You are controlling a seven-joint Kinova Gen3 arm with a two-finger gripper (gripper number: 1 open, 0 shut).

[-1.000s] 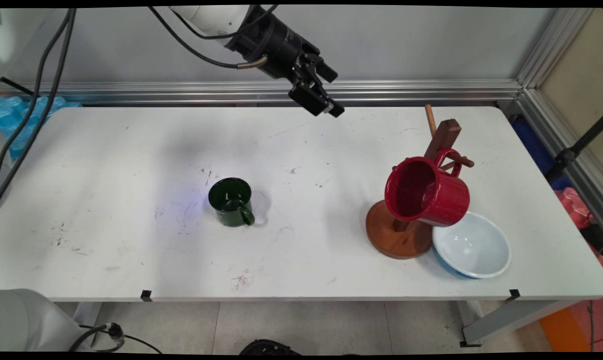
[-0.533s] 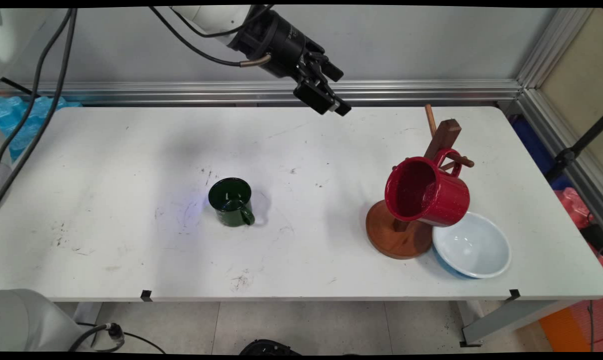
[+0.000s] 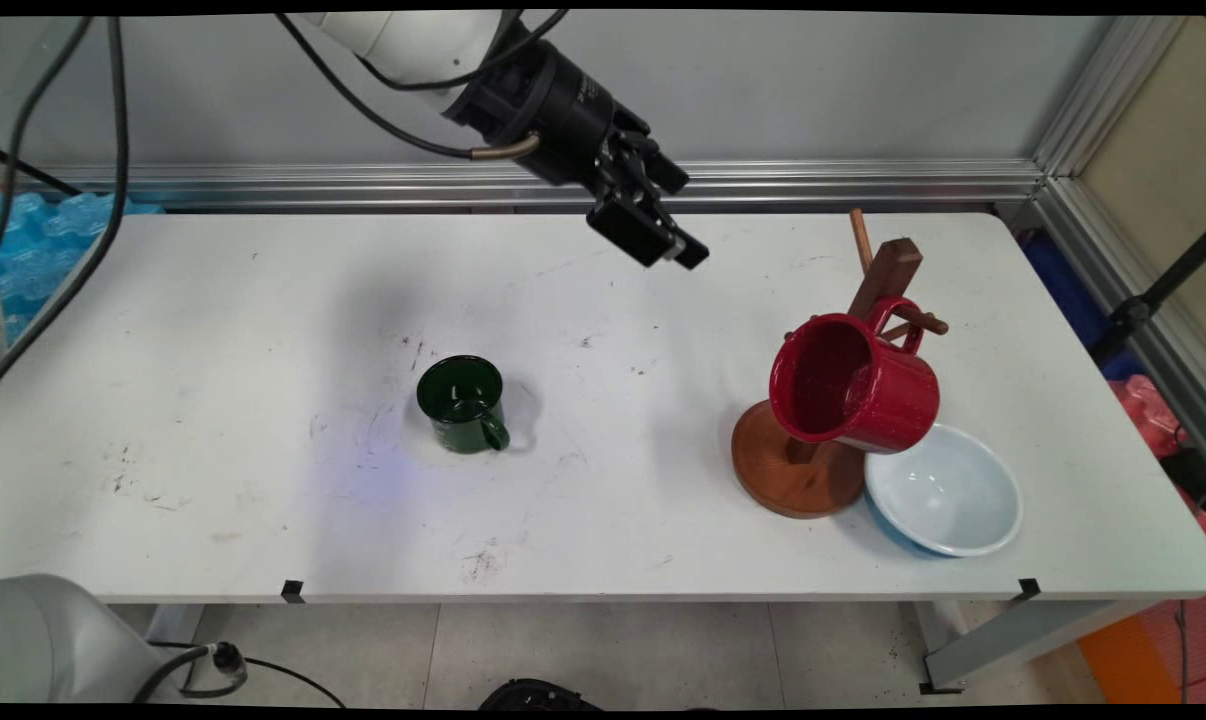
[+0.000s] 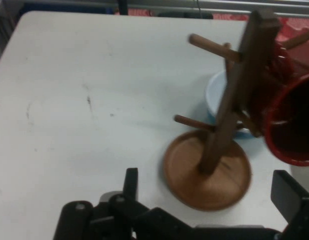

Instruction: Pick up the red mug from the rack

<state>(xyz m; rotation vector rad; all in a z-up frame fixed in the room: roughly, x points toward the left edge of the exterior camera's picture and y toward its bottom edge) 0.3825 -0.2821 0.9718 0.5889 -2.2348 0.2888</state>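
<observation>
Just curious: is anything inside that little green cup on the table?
The green cup looks empty: its dark inside shows nothing from above. The hand, empty, hangs well away from it.

A red mug [image 3: 858, 385] hangs by its handle on a wooden mug tree [image 3: 798, 470], whose round base touches a pale blue bowl [image 3: 948, 492] on the white table [image 3: 213, 330]. A dark green mug [image 3: 461, 403] stands upright well apart to their left, its handle towards the table's near edge.
</observation>
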